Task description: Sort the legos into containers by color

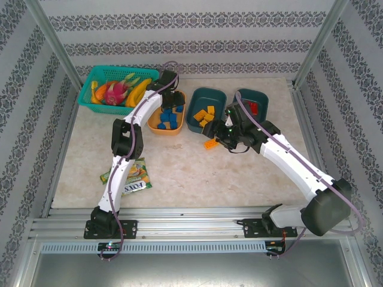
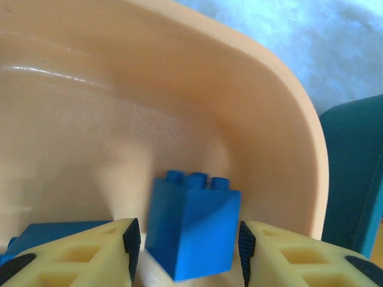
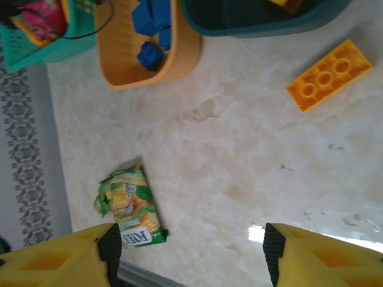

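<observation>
Pale marble surface (image 1: 179,173): left pincer (image 2: 188,245) flanks a tilted blue brick (image 2: 191,224) inside the orange tub (image 2: 239,119), hold uncertain; right pincer (image 3: 191,251) hovers spread. Likely next, lift the stray orange brick (image 3: 326,75) into the neighbouring teal tub (image 3: 239,27)

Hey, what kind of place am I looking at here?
Probably a staged robot test cell rather than a real home: aluminium frame posts box in a marble-look table, and patterned wallpaper panels stand in for walls.
</observation>
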You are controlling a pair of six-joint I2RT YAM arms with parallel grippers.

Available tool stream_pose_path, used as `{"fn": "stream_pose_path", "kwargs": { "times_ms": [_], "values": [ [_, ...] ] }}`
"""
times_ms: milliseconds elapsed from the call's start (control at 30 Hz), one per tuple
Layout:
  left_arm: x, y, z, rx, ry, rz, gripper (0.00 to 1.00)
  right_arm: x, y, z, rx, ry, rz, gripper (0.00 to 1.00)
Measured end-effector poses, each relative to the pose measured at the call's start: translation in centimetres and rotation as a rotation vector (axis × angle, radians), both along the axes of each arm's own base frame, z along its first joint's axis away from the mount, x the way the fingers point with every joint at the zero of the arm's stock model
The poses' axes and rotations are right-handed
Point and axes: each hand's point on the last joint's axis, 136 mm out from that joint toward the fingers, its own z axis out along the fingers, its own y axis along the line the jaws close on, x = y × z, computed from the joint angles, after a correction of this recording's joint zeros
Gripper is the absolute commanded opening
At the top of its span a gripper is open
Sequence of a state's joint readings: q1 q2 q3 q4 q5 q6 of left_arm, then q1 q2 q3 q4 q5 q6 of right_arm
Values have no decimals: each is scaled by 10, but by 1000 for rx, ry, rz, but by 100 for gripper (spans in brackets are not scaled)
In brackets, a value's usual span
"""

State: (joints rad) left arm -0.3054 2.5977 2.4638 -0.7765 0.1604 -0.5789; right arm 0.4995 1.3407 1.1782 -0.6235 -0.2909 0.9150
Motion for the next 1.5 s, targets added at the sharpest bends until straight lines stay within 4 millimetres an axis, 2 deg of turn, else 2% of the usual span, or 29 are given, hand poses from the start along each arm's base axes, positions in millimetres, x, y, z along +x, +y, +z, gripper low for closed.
{"fn": "stream_pose_path", "kwargs": {
  "times_ms": [167,267,333,433,533,600,700,733,833,933,1000,1100,1300,1500],
  "values": [
    [0,0,2,0,-1,-1,61,3,-11,-20,-70,55,-60,64],
    [-5,2,11,2,7,0,66,6,-18,-29,-113,75,-110,63],
    [-10,3,26,-1,-1,-1,70,10,-20,-36,-149,87,-145,63],
    [-23,5,67,-12,-36,-3,76,14,-19,-52,-199,113,-193,64],
    [-54,10,123,-44,-88,-14,81,18,-15,-73,-243,145,-231,67],
    [-85,13,160,-91,-137,-27,85,22,-12,-87,-276,161,-248,70],
    [-138,21,197,-166,-201,-45,89,32,-6,-104,-306,175,-273,73],
    [-153,24,203,-185,-213,-49,89,36,-5,-108,-310,179,-286,73],
    [-206,34,204,-243,-218,-54,90,44,-3,-121,-317,191,-319,74],
    [-255,44,186,-279,-185,-48,90,48,-2,-135,-326,209,-346,76],
    [-282,51,176,-295,-169,-41,90,51,-2,-145,-334,220,-357,77],
    [-315,61,176,-318,-187,-36,92,53,-2,-158,-344,236,-373,77],
    [-353,73,197,-358,-266,-33,92,62,-11,-174,-360,252,-406,75],
    [-366,77,188,-362,-239,-17,91,79,-19,-177,-372,243,-439,70]
  ]
}}
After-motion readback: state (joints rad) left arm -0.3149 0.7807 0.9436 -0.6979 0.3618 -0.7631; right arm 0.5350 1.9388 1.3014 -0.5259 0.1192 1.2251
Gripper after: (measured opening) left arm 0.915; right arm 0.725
